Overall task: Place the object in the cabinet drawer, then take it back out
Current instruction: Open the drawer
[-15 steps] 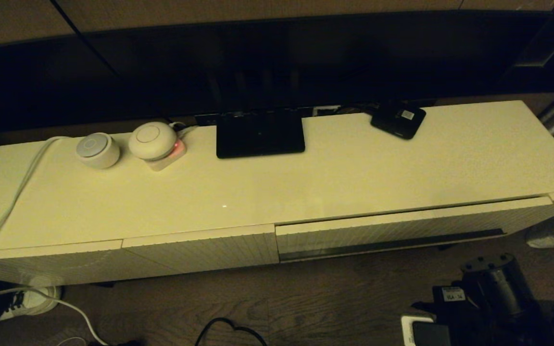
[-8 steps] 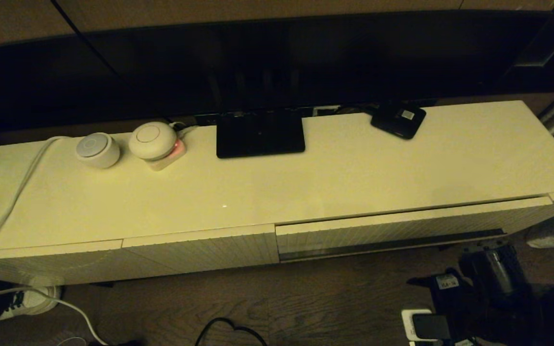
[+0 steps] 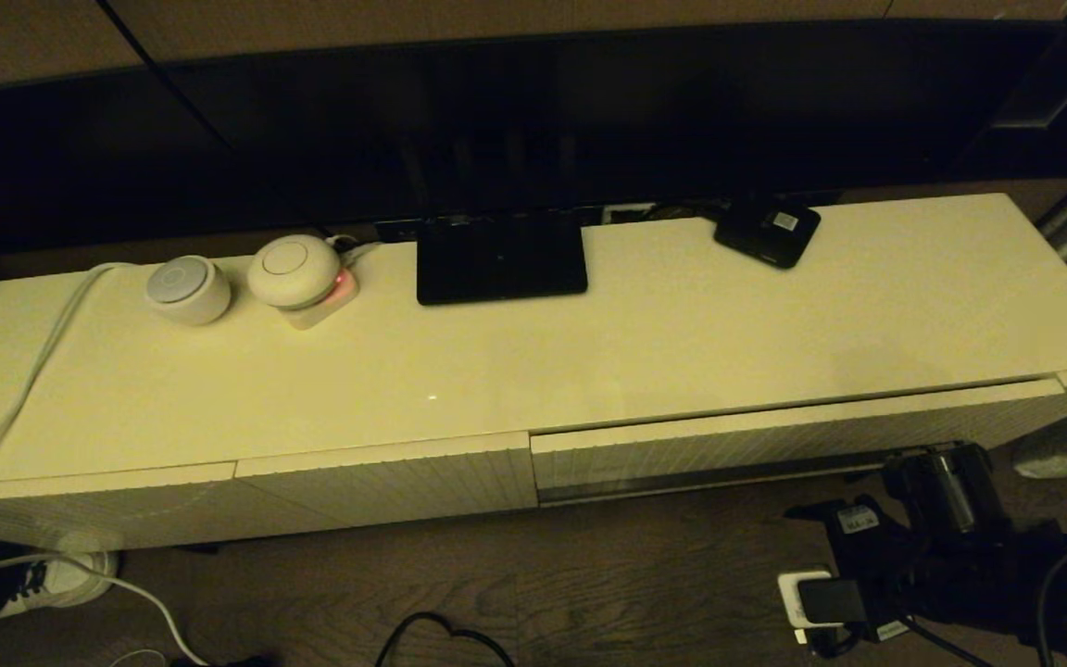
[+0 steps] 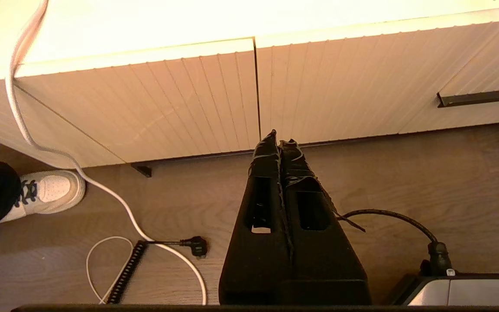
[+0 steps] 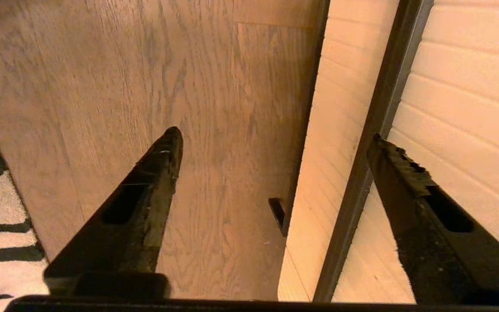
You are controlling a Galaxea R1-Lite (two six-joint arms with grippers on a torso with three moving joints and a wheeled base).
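Moved toward drawer (image 3: pixel 756 440), right gripper (image 5: pixel 275 147) spread wide.

Drawer (image 3: pixel 774 440): wide, shallow, cream-white, finely ribbed front. Sits in the right half of the low cabinet, directly under the top slab. Closed, or very nearly; a thin dark seam runs along its upper edge. Long dark slot (image 3: pixel 709 477) along the lower edge, also seen in the left wrist view (image 4: pixel 481 98) and the right wrist view (image 5: pixel 375 130). Umbrella not visible in any view.
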